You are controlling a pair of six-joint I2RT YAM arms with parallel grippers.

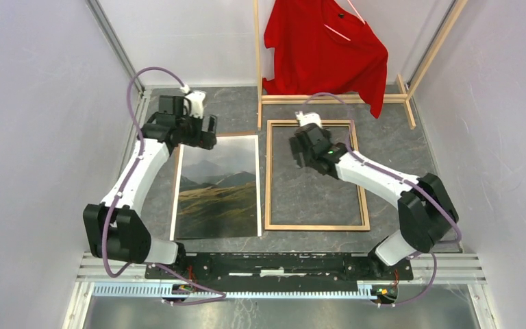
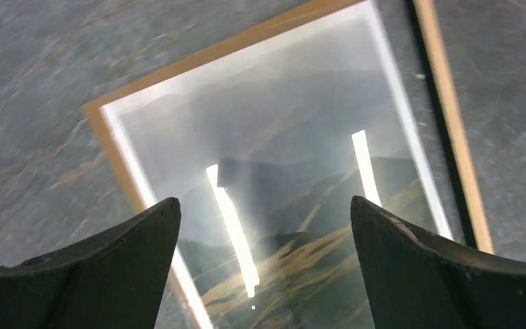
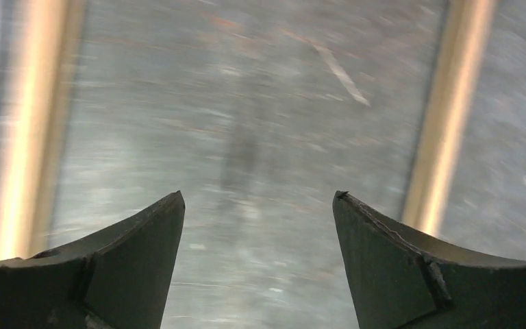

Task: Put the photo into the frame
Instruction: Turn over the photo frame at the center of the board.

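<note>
We see the photo (image 1: 218,188) lying picture side up on the table (image 1: 397,144), left of centre. It rests on a thin brown board (image 2: 246,38) whose edge shows along its far and left sides. Just to its right, with a narrow gap between them, the frame (image 1: 315,227) lies flat with its light wood side up, long rails parallel to the print.

Our left tool (image 2: 264,205) hangs above the far end of the photo, fingers spread wide with nothing between them. Lamp glare streaks the print below it. Our right tool (image 3: 259,195) is over the far part of the frame's opening, also spread and empty. Its view is blurred, showing bare table between two wood rails.

At the far edge stands a wooden rack (image 1: 329,98) with a red shirt (image 1: 322,48).
</note>
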